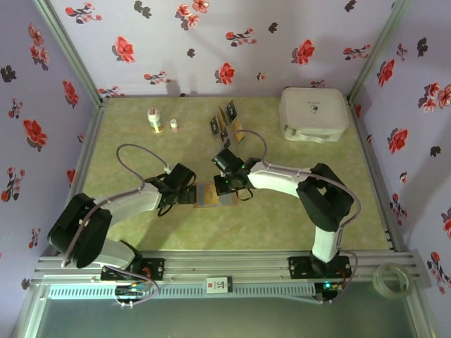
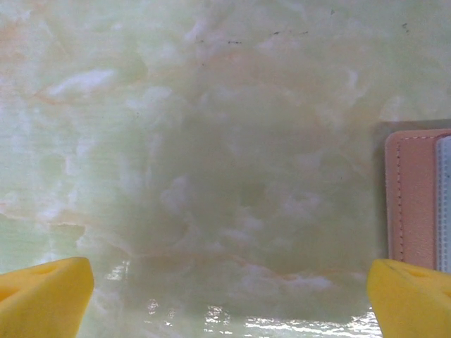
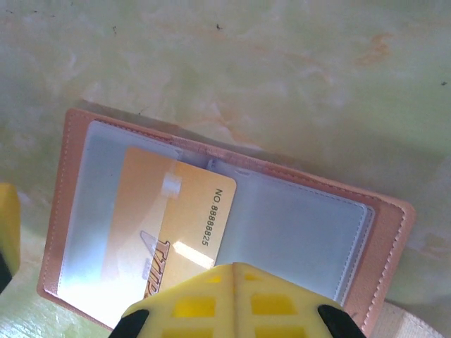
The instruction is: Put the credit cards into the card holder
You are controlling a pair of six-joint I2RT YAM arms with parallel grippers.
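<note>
Looking under your right gripper [image 3: 232, 282], whose fingers are pressed together, you find a yellow credit card [image 3: 169, 211] lying in the open card holder [image 3: 296, 225], while your left gripper [image 2: 225, 303] stands wide apart above the bench [image 2: 211, 141], with the card holder just beside one finger.

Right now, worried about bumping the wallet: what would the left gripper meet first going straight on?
Probably bare table; the open left gripper faces it, the card holder just beside one fingertip. Depth unclear.
</note>
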